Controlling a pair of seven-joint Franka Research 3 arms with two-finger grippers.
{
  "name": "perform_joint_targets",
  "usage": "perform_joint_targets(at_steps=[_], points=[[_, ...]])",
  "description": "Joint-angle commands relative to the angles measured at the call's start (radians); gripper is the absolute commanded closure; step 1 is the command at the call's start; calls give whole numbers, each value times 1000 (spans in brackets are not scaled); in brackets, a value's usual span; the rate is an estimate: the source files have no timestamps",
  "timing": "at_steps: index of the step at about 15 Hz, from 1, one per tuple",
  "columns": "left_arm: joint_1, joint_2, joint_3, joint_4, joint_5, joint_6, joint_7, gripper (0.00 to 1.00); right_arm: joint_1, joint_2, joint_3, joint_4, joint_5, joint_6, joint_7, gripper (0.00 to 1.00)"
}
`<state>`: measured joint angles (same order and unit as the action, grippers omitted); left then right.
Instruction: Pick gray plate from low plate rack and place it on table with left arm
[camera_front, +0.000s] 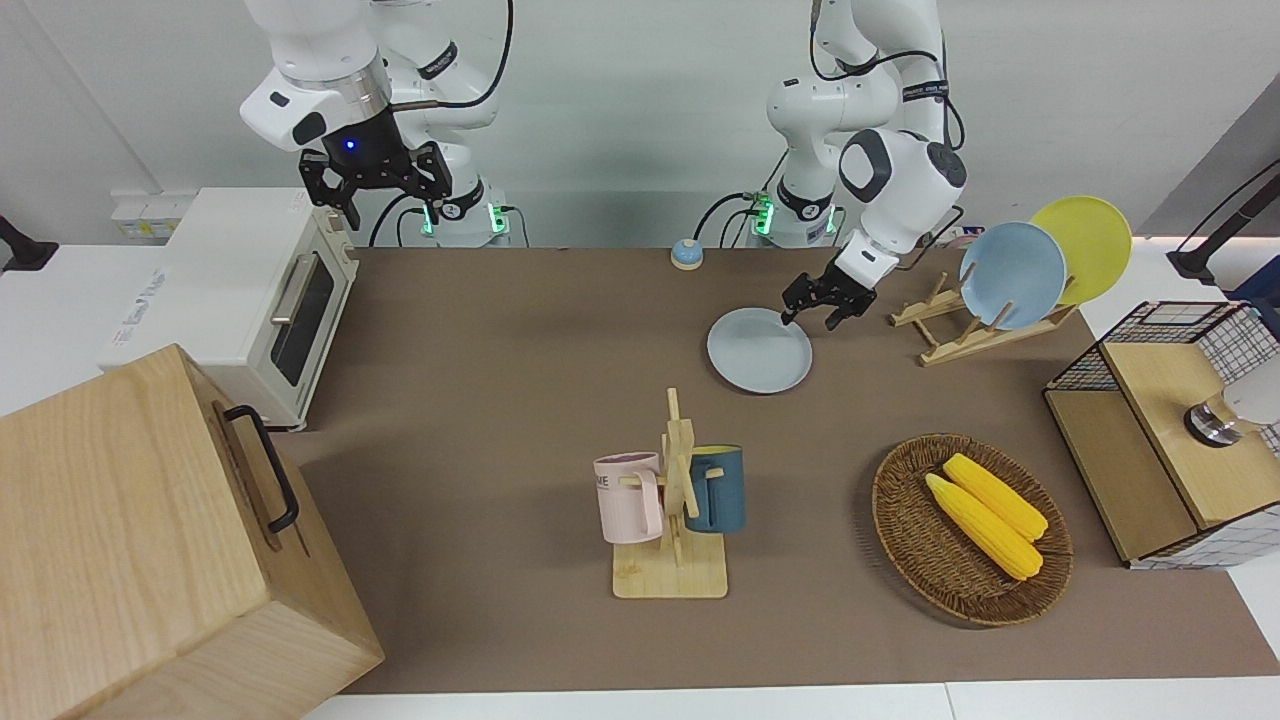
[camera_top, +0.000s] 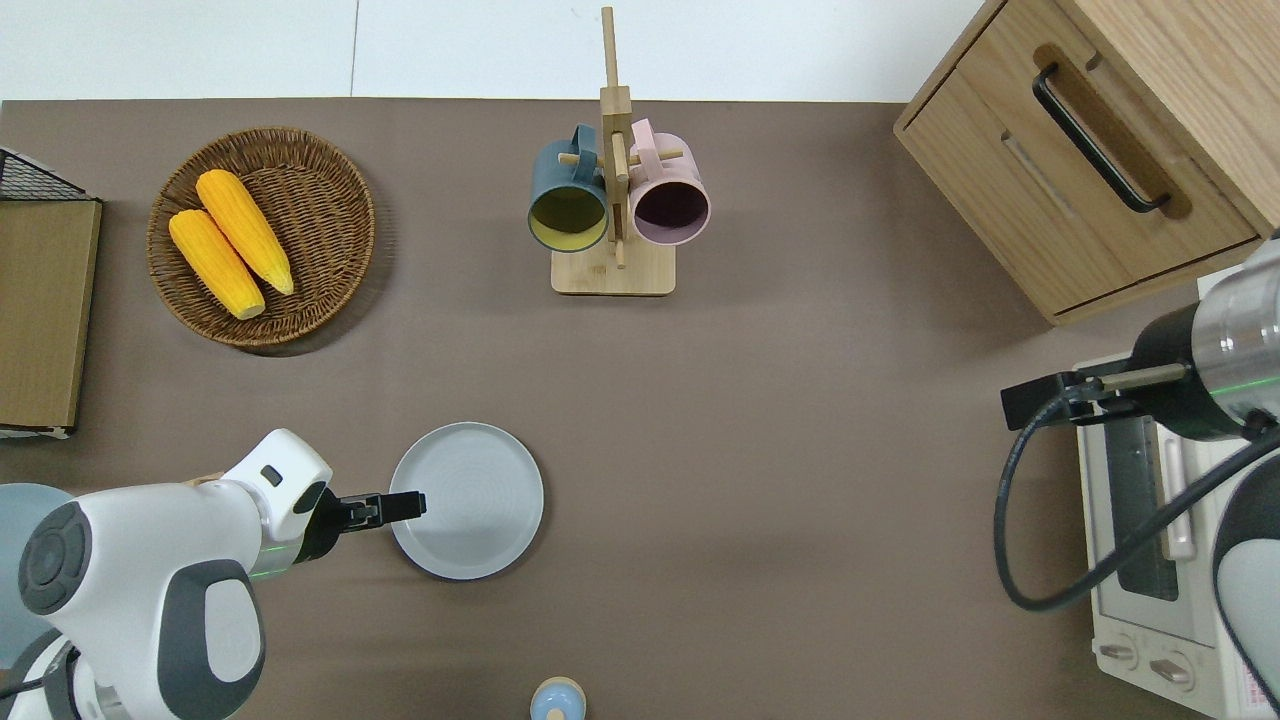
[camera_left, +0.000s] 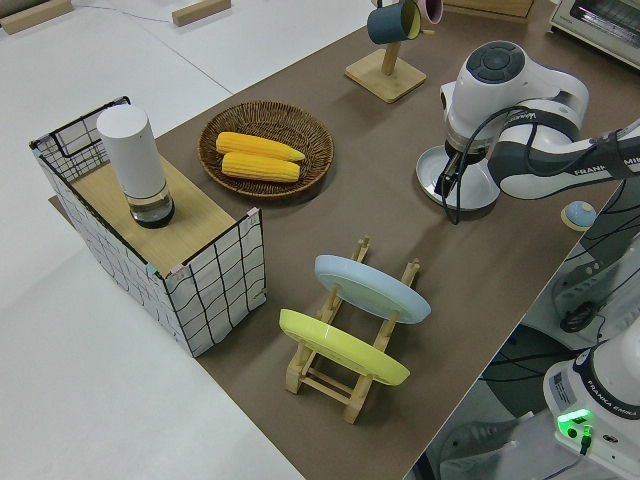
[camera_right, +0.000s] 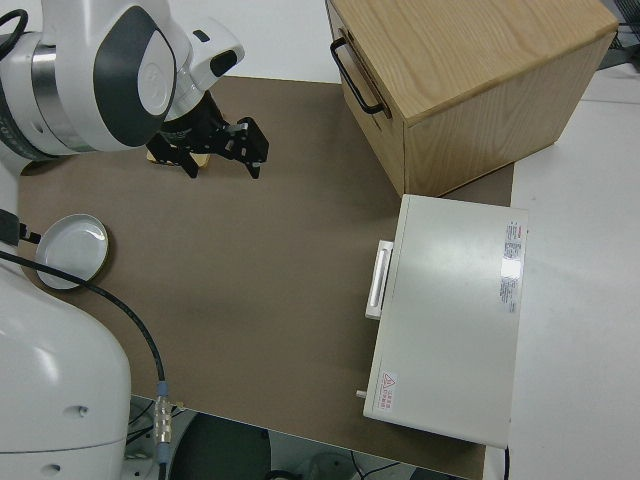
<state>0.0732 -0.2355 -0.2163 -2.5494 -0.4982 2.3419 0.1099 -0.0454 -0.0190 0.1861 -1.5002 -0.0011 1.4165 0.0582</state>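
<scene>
The gray plate (camera_front: 760, 352) (camera_top: 470, 500) lies flat on the brown table (camera_front: 500, 400), apart from the low plate rack (camera_front: 955, 335) (camera_left: 340, 370) and toward the middle of the table from it. My left gripper (camera_front: 812, 318) (camera_top: 415, 503) hangs low over the plate's rim on the side toward the rack. Its fingers are spread and hold nothing. In the left side view the arm hides part of the plate (camera_left: 432, 182). My right arm is parked with its gripper (camera_front: 370, 195) open.
A light-blue plate (camera_front: 1012, 275) and a yellow plate (camera_front: 1085, 245) stand in the rack. Farther from the robots are a mug stand (camera_front: 672, 500) and a corn basket (camera_front: 970, 530). A wire crate (camera_front: 1170, 430), a toaster oven (camera_front: 260, 290), a wooden cabinet (camera_front: 150, 540) and a small bell (camera_front: 686, 254) also stand here.
</scene>
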Motion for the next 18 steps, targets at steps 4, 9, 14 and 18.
perform_joint_targets(at_steps=[4, 9, 14, 18], points=[[-13, -13, -12, 155, 228, -153, -240, 5, -10, -2, 6, 6, 10, -14, 0, 11], [2, -10, -6, 309, 342, -337, -240, 2, -10, -2, 6, 6, 10, -14, -1, 11], [43, 1, 3, 474, 343, -516, -237, 2, -10, -2, 6, 6, 10, -14, -1, 11], [37, 4, -3, 544, 492, -610, -239, 2, -10, -2, 6, 6, 10, -14, -1, 11]])
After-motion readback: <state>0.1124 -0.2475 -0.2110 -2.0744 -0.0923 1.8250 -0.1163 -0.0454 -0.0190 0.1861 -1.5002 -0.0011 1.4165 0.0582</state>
